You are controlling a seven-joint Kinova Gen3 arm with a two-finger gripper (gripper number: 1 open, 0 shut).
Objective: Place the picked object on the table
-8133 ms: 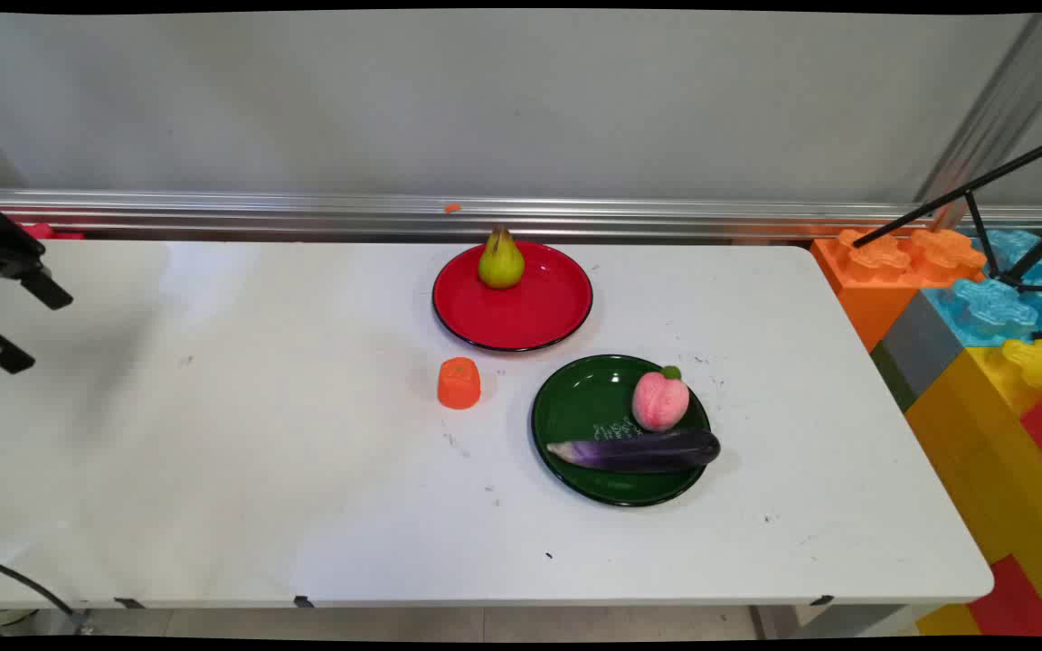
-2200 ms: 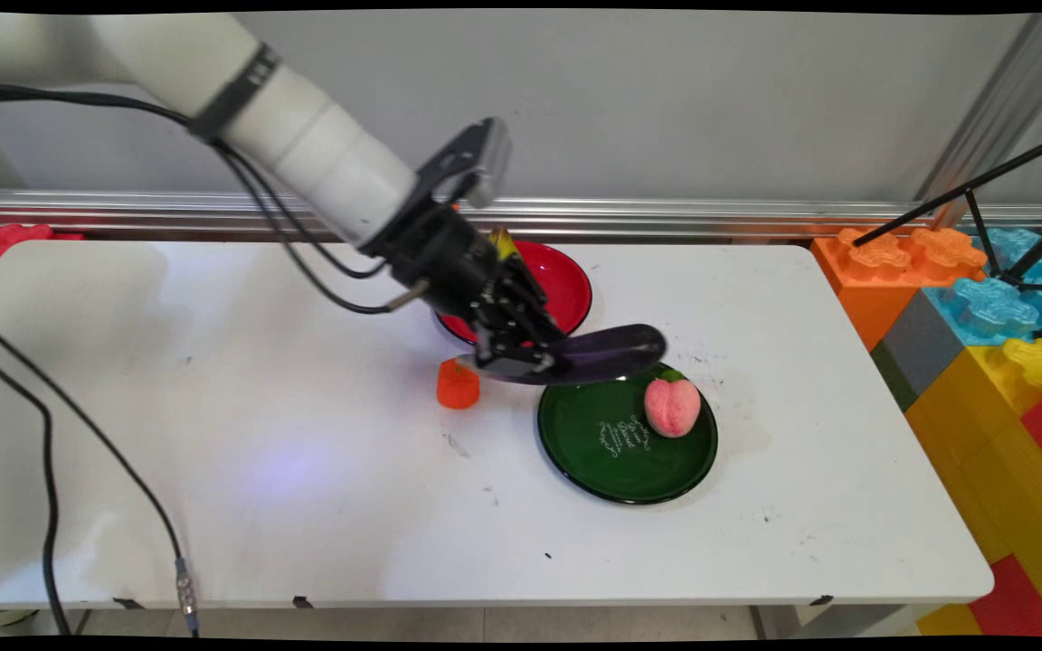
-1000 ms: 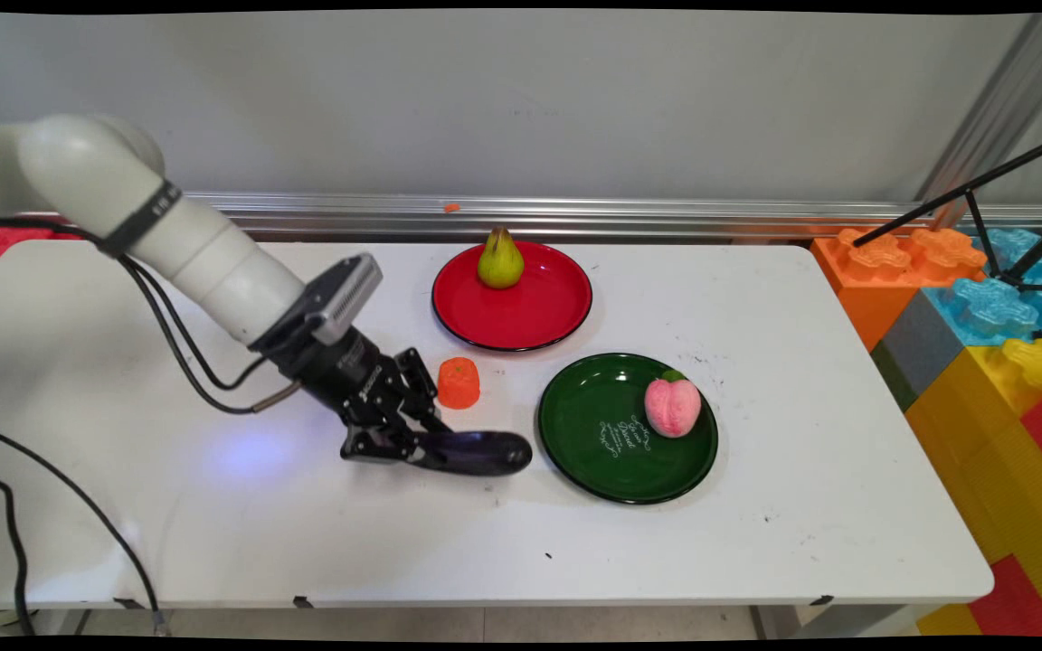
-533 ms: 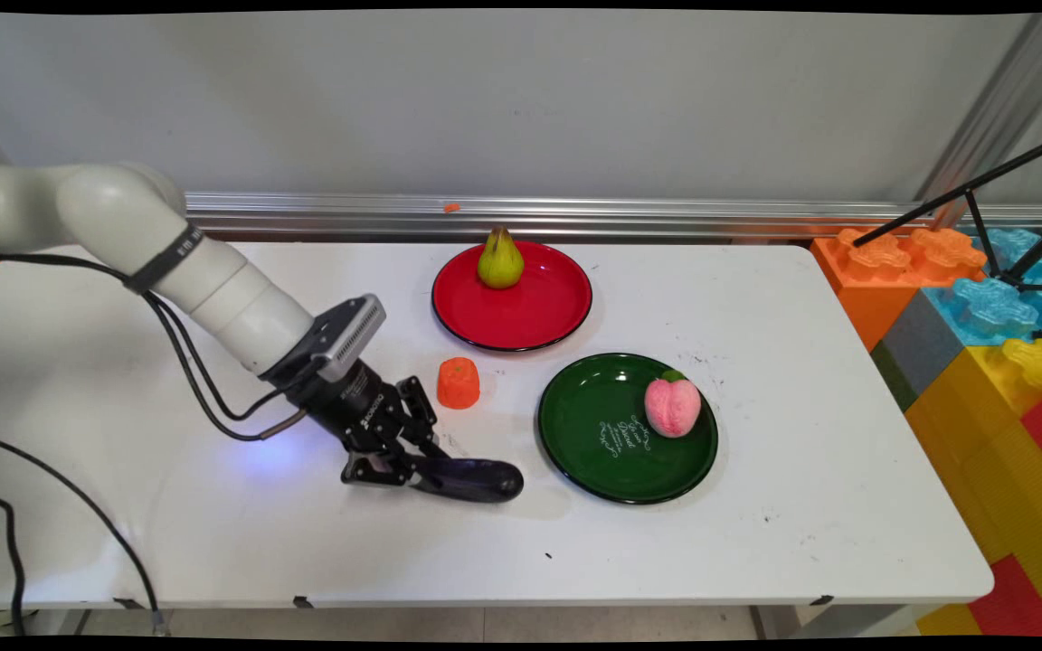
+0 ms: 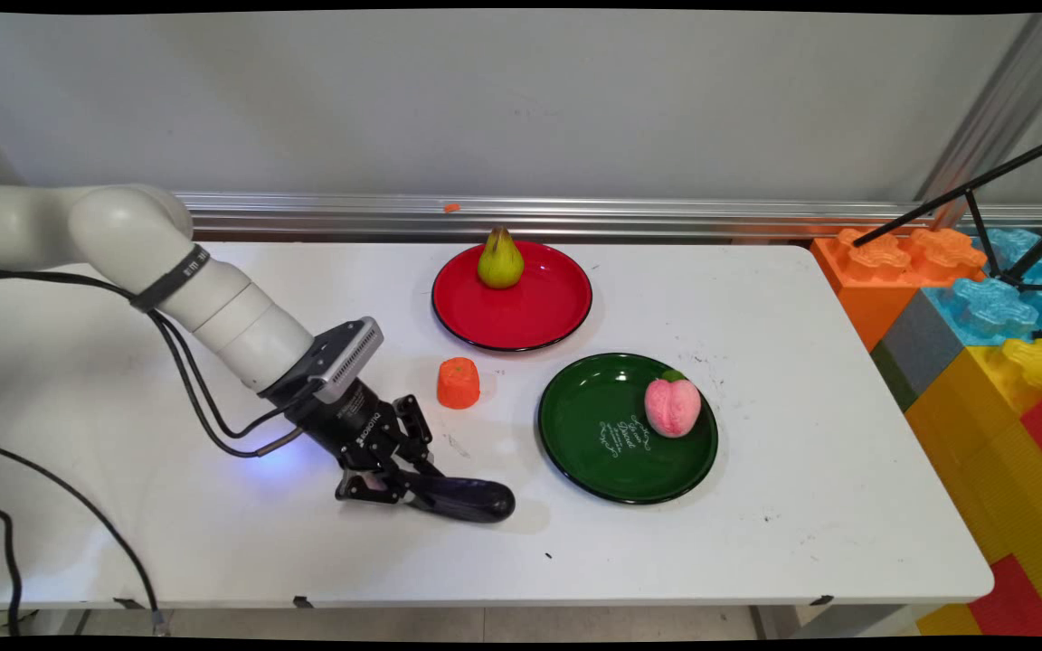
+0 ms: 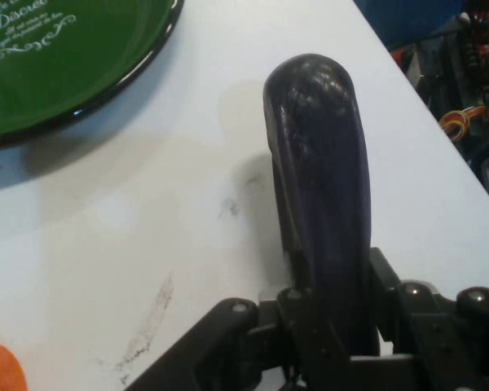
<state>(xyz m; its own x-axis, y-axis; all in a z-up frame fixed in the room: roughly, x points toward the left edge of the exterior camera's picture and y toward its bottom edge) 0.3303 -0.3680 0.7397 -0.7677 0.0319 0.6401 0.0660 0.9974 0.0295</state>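
White table point(image 5: 213, 542), scuffed with small dark marks, near edge at bottom of main view. Nearest the edge: eggplant point(image 5: 467, 498) lying low at the table, front-centre, left of the green plate point(image 5: 593, 452) and apart from it. Hand view shows the eggplant point(image 6: 322, 204) running straight out from the gripper, rounded end pointing away, plate rim point(image 6: 106, 90) at upper left, smudges on the tabletop beside it.

Gripper point(image 5: 376, 484) is pinched on the eggplant's thin end, fingers pressed against both sides of it. Whether the eggplant rests on the table or sits just above it: can't tell. Arm point(image 5: 213, 307) comes in from the left, elbowed at upper left, angling down and right toward the table front; black cables point(image 5: 186, 380) loop under it and trail off the left edge.

Further back: orange block point(image 5: 459, 382) on the table, just behind the gripper, not touching. Peach point(image 5: 672, 407) on the right side of the green plate. Behind those, red plate point(image 5: 521, 316) with pear point(image 5: 500, 259) upright at its far rim.

Far side: metal rail point(image 5: 666, 217) along the table's back edge, grey wall point(image 5: 485, 99) above. Right of the table: stacked big toy bricks point(image 5: 982, 362) in orange, blue, yellow, red, with a black tripod point(image 5: 982, 208) over them.
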